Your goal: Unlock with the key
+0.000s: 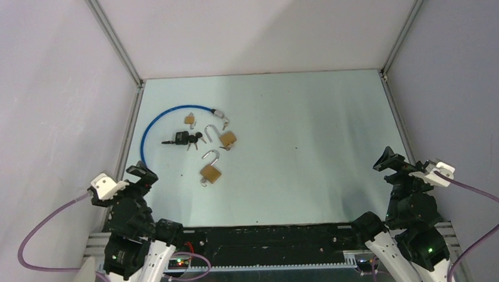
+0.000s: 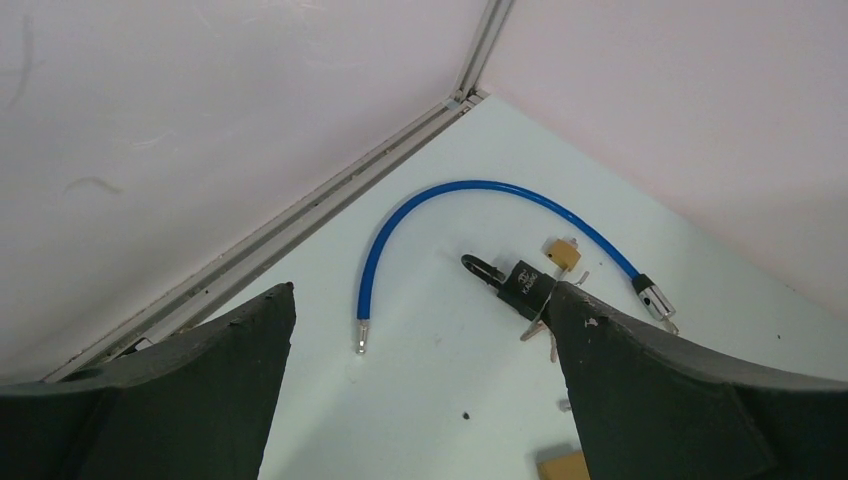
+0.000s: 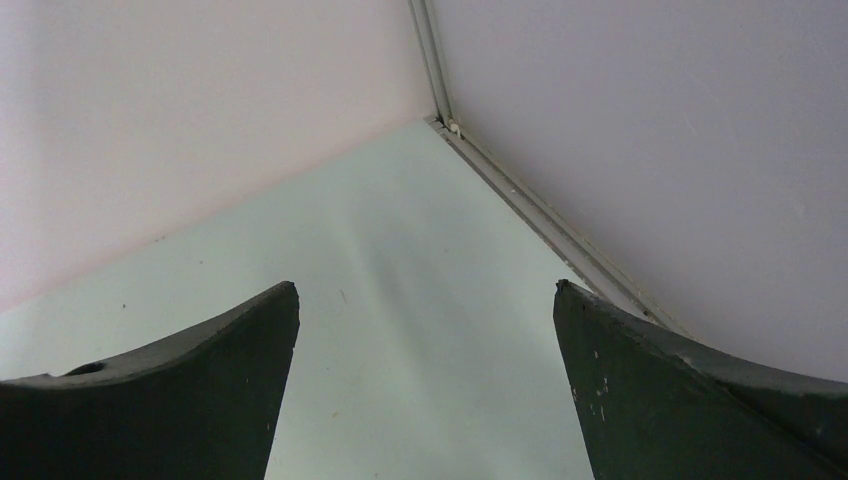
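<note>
Top view: left gripper [image 1: 141, 172] spread wide and empty at the near left of the table [image 1: 310, 151]; right gripper [image 1: 387, 160] likewise spread and empty, near right. Keys [image 1: 194, 144] left of centre, touching a black padlock [image 1: 181, 139], inside the bend of a blue cable lock [image 1: 142, 141]; brass padlocks [image 1: 211, 172] just beside, two with shackles open.

Left wrist: same cluster ahead, keys partly hidden behind one of the parted fingers [image 2: 680, 390].

Right wrist: parted fingers [image 3: 150, 400] over pale table.
</note>
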Available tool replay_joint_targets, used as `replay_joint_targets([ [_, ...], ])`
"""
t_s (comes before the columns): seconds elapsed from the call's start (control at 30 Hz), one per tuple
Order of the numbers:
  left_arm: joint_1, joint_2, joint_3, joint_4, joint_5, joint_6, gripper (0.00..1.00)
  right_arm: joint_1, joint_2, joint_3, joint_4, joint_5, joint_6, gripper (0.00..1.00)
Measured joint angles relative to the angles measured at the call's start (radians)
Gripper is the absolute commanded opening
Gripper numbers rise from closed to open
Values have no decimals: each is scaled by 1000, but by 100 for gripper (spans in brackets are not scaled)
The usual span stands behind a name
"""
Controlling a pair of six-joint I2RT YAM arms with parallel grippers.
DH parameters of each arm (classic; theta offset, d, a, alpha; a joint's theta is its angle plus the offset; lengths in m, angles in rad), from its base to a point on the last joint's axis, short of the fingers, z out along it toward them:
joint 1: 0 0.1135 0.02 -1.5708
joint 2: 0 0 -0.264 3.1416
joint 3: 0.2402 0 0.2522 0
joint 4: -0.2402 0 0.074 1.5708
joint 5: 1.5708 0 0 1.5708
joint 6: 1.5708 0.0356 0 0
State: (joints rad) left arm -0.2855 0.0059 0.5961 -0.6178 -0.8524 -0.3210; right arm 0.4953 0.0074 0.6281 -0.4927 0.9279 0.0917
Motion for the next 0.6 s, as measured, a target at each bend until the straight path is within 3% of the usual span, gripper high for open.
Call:
replay_joint_targets([
  [0.6, 0, 0, -13, 2, -37, 1, 100, 0, 0, 0, 13, 8, -18, 99],
])
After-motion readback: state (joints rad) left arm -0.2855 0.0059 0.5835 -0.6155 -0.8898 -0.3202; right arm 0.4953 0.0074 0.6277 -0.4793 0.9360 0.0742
